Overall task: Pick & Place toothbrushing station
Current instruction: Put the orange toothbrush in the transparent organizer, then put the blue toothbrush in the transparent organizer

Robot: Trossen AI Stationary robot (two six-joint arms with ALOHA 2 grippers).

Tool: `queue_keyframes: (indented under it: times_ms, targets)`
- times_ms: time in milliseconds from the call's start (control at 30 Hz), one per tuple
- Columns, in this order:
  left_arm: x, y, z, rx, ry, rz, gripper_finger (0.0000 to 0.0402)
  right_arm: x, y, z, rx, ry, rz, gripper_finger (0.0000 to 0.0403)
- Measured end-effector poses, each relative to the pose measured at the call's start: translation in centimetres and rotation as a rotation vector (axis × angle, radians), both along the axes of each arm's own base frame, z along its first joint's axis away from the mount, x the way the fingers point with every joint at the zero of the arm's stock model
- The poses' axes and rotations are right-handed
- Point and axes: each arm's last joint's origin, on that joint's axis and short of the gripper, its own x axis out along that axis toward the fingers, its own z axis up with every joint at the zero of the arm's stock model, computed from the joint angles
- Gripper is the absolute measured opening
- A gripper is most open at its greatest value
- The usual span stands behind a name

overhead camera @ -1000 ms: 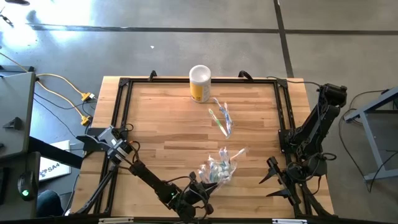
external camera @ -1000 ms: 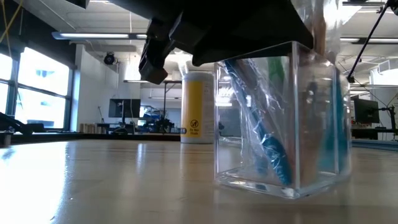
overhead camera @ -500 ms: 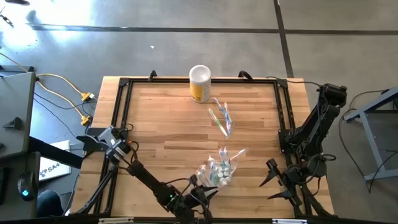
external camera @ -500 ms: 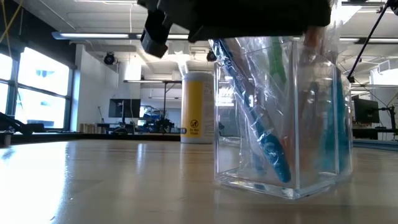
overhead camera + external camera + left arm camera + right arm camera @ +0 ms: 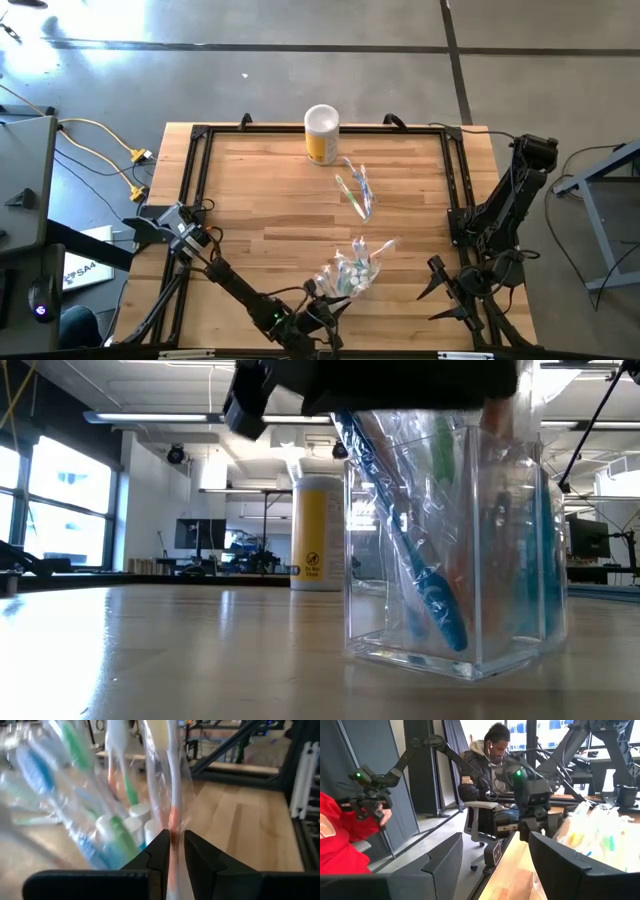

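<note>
While one toothbrush (image 5: 172, 815) stands upright | left gripper (image 5: 172, 851) slightly open beside its handle, right above clear box (image 5: 447, 550) | right gripper (image 5: 495, 865) spread wide, farther away

I am lifting my left gripper (image 5: 370, 375) higher above the clear holder (image 5: 450, 550), and the blue toothbrush (image 5: 400, 530) is tilting further inside it.

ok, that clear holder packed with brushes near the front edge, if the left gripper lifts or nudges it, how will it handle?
The clear holder looks rigid with a flat base, so it would probably slide rather than roll. Toothbrushes and crinkly bag stick above its rim, so it may be top-heavy and tip. The left gripper is slightly open and pinching nothing; if it grips a handle, a lift may pull out contents only.
</note>
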Motion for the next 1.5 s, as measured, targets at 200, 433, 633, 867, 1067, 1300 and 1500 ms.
queue_keyframes:
  times_ms: [200,433,633,867,1067,1300,1500]
  targets:
    - [-0.4,0.3,-1.0,-0.065,0.03,0.031,0.0056,0.0,0.0,0.0,0.021,0.013,0.004,0.022]
    - [-0.3,0.3,-1.1,-0.078,0.029,0.024,0.0132,0.0,0.0,-0.1,0.014,0.016,0.003,0.022]
    - [-0.3,0.2,-1.0,-0.082,0.023,0.025,0.0187,0.0,0.0,-0.1,0.009,0.012,-0.002,0.022]
    - [-1.1,-0.3,0.0,0.027,0.043,0.03,0.019,-0.2,-0.6,0.8,-0.003,-0.025,-0.029,0.022]
    - [-2.2,-1.0,2.1,0.113,0.032,0.069,0.019,-0.4,-2.2,1.8,-0.009,-0.046,-0.24,0.022]
    - [-3.4,-1.0,4.8,0.258,0.059,0.149,0.019,-1.3,-6.2,4.5,-0.012,-0.053,-0.699,0.022]
    - [-4.3,0.5,9.2,0.361,0.09,0.276,0.019,-1.7,-11.0,8.1,-0.069,-0.093,-0.902,0.022]
